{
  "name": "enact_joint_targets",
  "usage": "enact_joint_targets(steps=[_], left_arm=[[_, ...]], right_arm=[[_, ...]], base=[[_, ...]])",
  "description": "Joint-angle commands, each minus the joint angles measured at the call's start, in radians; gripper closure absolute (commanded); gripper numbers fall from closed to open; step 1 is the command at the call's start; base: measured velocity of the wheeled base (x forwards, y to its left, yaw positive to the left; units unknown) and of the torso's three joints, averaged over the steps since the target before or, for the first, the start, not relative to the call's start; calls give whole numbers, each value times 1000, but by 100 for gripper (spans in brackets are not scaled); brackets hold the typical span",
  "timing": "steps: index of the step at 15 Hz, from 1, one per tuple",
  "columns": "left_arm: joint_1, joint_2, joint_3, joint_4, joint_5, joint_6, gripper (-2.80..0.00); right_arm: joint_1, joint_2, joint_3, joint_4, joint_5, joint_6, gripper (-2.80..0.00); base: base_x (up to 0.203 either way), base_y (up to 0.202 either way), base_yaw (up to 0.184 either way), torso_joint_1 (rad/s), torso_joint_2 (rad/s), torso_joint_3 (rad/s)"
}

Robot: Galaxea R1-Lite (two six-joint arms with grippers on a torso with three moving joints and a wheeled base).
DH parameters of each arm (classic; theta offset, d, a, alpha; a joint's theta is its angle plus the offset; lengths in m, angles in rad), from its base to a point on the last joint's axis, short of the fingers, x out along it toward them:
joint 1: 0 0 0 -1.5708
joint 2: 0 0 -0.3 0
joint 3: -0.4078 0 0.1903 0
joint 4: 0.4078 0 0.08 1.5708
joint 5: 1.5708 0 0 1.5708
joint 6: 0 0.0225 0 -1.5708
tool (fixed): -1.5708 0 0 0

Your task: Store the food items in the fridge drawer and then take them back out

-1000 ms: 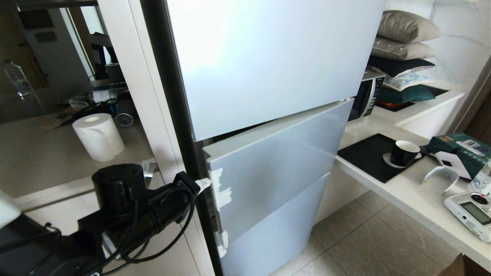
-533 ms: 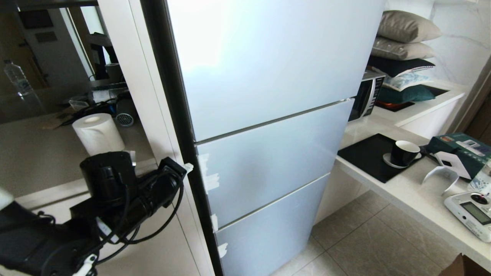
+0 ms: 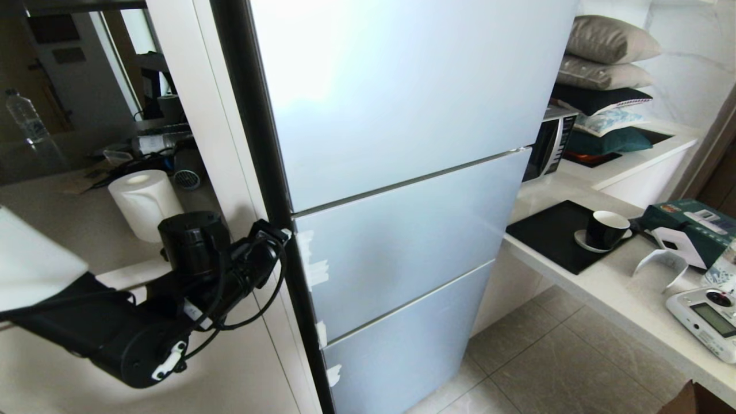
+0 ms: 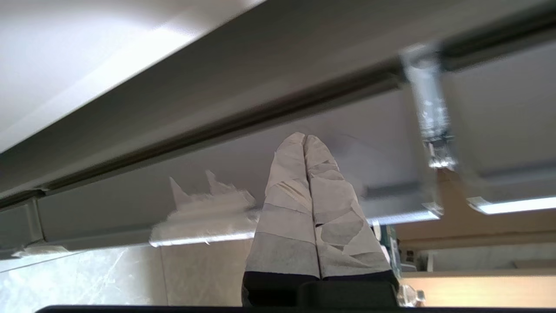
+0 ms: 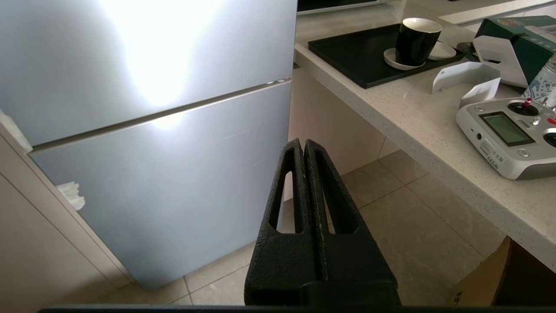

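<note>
A home kitchen is indicated. A tall pale-blue fridge [image 3: 397, 190] with three stacked door fronts is set between white cabinet panels. A speckled stone counter [image 3: 621, 299] runs along the right, with a black tray [image 3: 546, 236] near its front edge bearing a black cup [image 3: 606, 229] on a saucer. A microwave [image 3: 549, 144] is seen at the counter's far end, cushions [image 3: 609, 52] piled beside it. A paper towel roll [image 3: 144, 201] stands on a surface at the left. The floor is laid with beige tiles [image 3: 546, 362].
</note>
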Motion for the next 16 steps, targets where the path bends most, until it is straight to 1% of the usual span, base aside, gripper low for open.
enact_joint_targets(steps=[1,3,6,9,11,16], left_arm=[[0,38,-15,-6,6,-6,0],[0,45,-20,-6,13,-7,0],[-10,45,-19,-6,1,-11,0],[-53,40,-11,-6,-29,-13,0],[-76,31,1,-6,-30,-14,0],[-145,-18,73,-6,-20,-13,0]], right_arm=[[0,0,0,0,0,-1,0],[0,0,0,0,0,-1,0],[0,0,0,0,0,-1,0],[1,0,0,0,0,-1,0],[0,0,0,0,0,-1,0],[0,0,0,0,0,-1,0]], base=[[0,0,0,0,0,0],[0,0,0,0,0,0],[0,0,0,0,0,0],[0,0,0,0,0,0],[0,0,0,0,0,0],[0,0,0,0,0,0]])
